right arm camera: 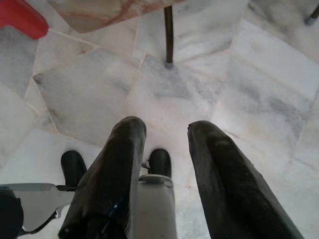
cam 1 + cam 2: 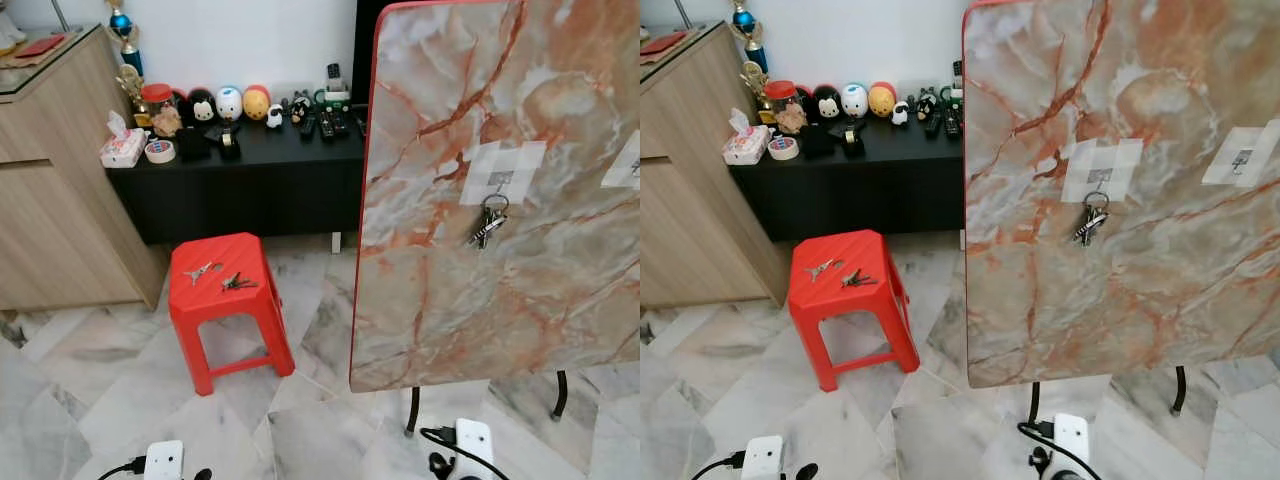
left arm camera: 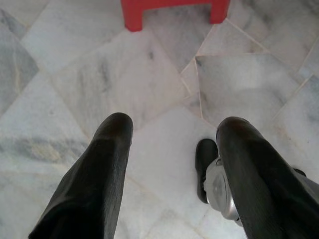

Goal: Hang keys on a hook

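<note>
Both arms hung idle, pointing at the marble floor (image 3: 75, 74). Left gripper (image 3: 172, 134) jaws stood wide, empty; right gripper (image 1: 167, 132) jaws were parted more narrowly, also empty.

In the head views the red stool (image 2: 225, 290) stood at about 11 o'clock, on the left arm's side, so the left looked the nearer arm. Two key bunches lay on its seat: a silver bunch (image 2: 199, 270), and just beside it a dark bunch (image 2: 236, 283), long axis roughly 9-to-3. Both sat well ahead of and above the jaws.

At 2 o'clock, the upright marble board (image 2: 540, 300) already carried a hung bunch (image 2: 488, 223) on its taped hook (image 2: 500, 180); a second hook (image 2: 1241, 158) farther right looked free.
</note>
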Robot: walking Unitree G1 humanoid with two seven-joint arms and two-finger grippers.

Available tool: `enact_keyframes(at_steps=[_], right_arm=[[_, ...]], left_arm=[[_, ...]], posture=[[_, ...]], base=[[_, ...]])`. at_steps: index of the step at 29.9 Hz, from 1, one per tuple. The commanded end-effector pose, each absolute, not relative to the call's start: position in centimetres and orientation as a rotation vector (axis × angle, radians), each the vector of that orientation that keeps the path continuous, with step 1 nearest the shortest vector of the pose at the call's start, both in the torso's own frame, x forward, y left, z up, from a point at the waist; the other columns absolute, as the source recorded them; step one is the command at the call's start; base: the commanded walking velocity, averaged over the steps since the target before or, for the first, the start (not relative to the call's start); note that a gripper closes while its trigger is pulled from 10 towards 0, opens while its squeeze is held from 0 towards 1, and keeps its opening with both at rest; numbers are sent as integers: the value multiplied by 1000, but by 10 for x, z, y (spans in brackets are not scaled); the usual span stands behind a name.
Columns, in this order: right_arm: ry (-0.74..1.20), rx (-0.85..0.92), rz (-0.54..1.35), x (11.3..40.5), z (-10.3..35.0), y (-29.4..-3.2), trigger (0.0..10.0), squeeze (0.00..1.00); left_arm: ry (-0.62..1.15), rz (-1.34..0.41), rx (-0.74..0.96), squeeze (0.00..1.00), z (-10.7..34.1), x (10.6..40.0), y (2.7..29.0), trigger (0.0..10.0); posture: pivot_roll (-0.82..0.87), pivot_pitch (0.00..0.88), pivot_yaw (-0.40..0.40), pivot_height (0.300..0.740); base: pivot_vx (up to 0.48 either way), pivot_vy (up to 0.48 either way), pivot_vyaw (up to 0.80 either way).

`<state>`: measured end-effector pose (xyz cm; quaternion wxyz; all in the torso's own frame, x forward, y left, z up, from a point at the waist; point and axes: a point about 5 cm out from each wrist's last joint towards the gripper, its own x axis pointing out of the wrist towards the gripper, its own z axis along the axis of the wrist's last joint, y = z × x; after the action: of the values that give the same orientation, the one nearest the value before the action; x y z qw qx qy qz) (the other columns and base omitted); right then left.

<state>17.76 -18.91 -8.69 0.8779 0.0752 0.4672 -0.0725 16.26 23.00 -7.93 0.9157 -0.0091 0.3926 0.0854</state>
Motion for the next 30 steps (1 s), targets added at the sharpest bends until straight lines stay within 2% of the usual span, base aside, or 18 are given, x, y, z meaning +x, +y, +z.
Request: enact_keyframes(at_steps=[1,15,30], right_arm=[[1002,168,-152,169,-91,-188,10000,0],[1021,187,-163,158,-95,-191,10000,0],[1012,191,-166,161,-94,-190,10000,0]], left_arm=[[854,197,-22,0,-84,153,233,10000],[901,214,-35,0,-88,146,232,10000],[917,228,-41,0,-89,139,238,10000]], posture=[[45,63,14,722],[47,57,12,722],[44,56,14,722]], base=[[0,0,0],[0,0,0],[0,480,0]])
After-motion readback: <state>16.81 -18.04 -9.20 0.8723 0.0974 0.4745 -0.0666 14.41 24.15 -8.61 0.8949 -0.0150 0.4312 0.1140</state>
